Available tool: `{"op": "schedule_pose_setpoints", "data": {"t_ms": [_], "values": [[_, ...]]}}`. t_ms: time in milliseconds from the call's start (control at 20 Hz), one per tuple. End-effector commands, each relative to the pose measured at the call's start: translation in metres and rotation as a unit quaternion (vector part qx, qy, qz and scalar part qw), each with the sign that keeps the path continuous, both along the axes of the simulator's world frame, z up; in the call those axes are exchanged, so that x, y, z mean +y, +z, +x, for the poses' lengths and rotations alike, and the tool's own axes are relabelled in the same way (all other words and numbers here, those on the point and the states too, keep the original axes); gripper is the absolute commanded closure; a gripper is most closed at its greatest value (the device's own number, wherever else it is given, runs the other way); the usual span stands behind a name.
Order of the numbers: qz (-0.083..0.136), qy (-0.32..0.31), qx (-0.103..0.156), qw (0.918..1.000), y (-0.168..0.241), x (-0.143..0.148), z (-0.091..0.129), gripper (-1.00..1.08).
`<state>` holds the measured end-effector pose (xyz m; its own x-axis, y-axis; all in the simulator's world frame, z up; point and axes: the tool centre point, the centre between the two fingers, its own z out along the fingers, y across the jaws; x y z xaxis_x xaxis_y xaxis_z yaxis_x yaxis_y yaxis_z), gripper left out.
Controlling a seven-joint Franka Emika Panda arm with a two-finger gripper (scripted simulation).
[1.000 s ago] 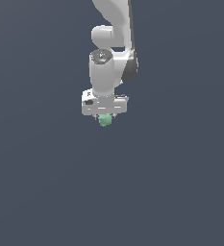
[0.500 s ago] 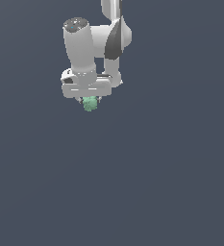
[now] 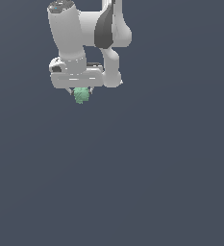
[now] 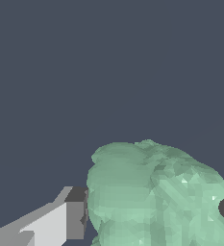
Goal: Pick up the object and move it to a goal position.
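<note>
The object is a small lumpy mint-green blob (image 3: 81, 95) hanging just under my white gripper (image 3: 81, 92) in the upper left of the exterior view. The gripper is shut on it and holds it up against the plain dark grey background. In the wrist view the blob (image 4: 154, 192) fills the space between the two fingers (image 4: 75, 216), which press on its two sides. The white and dark arm (image 3: 101, 33) rises above the gripper to the top edge of the exterior view.
Plain dark grey surroundings (image 3: 156, 182) fill both views; no other objects, edges or goal marker show.
The arm and gripper have moved up and toward the exterior view's left, carrying the green blob with them. The grip has stayed shut.
</note>
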<state>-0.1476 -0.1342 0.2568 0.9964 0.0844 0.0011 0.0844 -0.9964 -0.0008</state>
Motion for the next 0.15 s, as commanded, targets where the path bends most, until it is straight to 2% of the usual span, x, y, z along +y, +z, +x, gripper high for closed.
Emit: {"op": "schedule_pose_setpoints", "data": {"t_ms": [0, 100], "values": [[0.000, 0.001, 0.001, 1.0000, 0.0016, -0.0016, -0.0003, 1.08], [-0.001, 0.001, 0.001, 1.0000, 0.0011, -0.0010, 0.0004, 1.08]]}}
